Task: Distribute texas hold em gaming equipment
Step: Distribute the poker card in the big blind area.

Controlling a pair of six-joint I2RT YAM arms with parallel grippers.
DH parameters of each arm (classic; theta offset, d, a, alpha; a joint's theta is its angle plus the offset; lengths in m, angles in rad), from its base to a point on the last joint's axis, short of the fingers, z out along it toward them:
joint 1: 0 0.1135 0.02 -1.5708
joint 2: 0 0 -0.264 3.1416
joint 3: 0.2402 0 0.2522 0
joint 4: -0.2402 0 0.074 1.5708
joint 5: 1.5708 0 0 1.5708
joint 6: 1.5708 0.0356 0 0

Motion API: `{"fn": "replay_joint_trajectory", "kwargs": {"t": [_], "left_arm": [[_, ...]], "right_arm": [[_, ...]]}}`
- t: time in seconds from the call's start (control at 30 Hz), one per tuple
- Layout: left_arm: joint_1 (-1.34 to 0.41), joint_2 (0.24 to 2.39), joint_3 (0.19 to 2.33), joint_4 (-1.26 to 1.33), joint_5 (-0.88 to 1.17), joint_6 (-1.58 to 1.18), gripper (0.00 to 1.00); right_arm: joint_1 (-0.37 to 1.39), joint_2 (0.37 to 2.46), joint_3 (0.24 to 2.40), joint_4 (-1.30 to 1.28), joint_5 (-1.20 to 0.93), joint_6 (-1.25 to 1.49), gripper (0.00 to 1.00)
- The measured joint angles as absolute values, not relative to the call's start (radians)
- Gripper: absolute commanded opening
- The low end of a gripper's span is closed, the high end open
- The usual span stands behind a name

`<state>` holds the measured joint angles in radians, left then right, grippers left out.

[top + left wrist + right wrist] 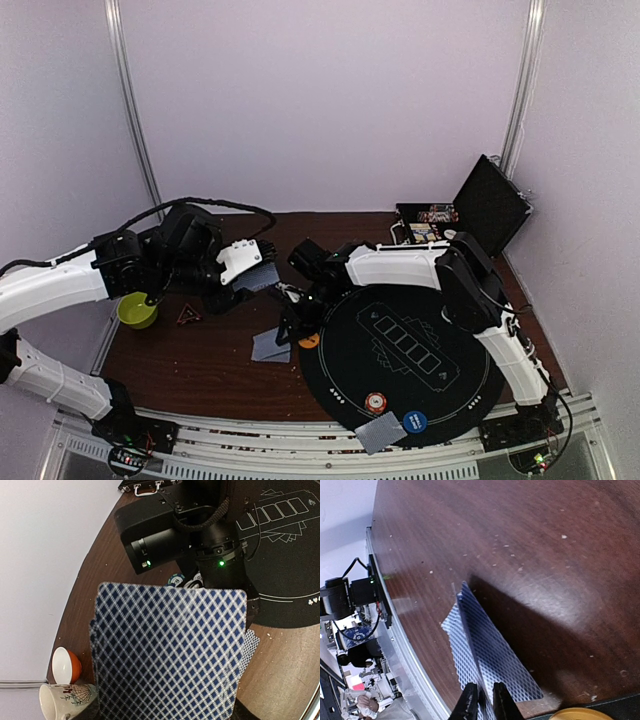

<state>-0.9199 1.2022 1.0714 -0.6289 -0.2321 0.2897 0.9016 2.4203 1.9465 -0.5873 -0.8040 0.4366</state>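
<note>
My left gripper [250, 280] is shut on a stack of blue-backed playing cards [262, 277], held above the wood table left of the mat. The stack [170, 650] fills the left wrist view and hides the fingers. My right gripper [292, 325] reaches left off the mat, low over the table. In the right wrist view it [485, 706] is shut on the edge of a blue-backed card [500, 655] that slopes down to the wood beside a second card [454, 635] lying flat. An orange disc [309, 340] lies at the mat's left edge.
The round black poker mat [400, 385] carries a striped chip [375, 403], a blue disc [416, 421] and dealt cards [380, 432] at its near edge. An open black case [480, 210] stands back right. A yellow-green cup [137, 311] is at left. The orange bowl [65, 664] and cream mug [57, 701] sit nearby.
</note>
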Motion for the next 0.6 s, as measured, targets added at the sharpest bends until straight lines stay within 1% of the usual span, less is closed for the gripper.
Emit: {"fn": "replay_joint_trajectory", "kwargs": {"t": [0.2,0.37,0.47,0.57,0.6], "left_arm": [[-0.92,1.202,1.071,-0.628,-0.233,0.29,0.61],[-0.92,1.2,1.063,-0.628,-0.233,0.29,0.61],[-0.92,1.196,1.055,-0.628,-0.233,0.29,0.61],[-0.92,1.194,1.053,-0.628,-0.233,0.29,0.61],[-0.92,1.193,1.053,-0.628,-0.233,0.29,0.61]], "right_arm": [[0.898,2.413,1.936,-0.585,-0.746,0.457,0.14],[0.897,2.336,1.814,-0.522,-0.714,0.509,0.12],[0.897,2.284,1.745,-0.455,-0.702,0.558,0.07],[0.897,2.243,1.682,-0.364,-0.704,0.62,0.0],[0.897,2.234,1.662,-0.333,-0.707,0.64,0.0]]}}
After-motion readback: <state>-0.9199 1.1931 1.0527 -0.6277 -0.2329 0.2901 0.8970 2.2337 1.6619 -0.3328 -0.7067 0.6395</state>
